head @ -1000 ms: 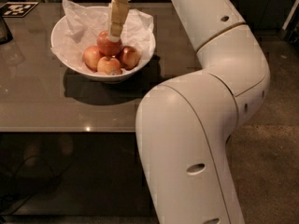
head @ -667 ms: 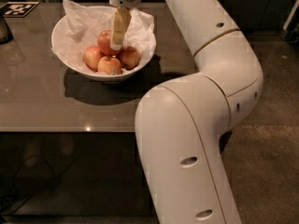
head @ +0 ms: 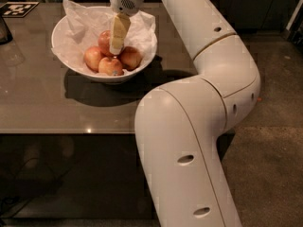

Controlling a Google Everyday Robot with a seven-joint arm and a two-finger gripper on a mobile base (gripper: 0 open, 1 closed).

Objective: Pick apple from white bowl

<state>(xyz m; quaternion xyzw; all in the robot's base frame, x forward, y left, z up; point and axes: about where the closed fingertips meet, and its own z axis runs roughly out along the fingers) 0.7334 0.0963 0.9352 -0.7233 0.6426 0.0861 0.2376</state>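
Observation:
The white bowl (head: 66, 56), lined with crumpled white tissue, stands on the dark table at the upper left. It holds several apples. The deep red apple (head: 104, 40) sits at the back, with three paler apples (head: 111, 66) in front of it and beside it. My gripper (head: 115, 50) reaches down into the bowl from above and sits against the right side of the red apple, hiding part of it. The big white arm (head: 199, 126) fills the right of the view.
The dark glossy table (head: 42, 108) has its front edge across the middle of the view. A dark object (head: 4, 30) stands at the far left edge. A black-and-white marker tag (head: 19, 8) lies at the back left. Bare floor (head: 279, 150) is to the right.
My gripper has come down from above the bowl's rim into the bowl, onto the red apple's right side. The apples and the bowl have not moved.

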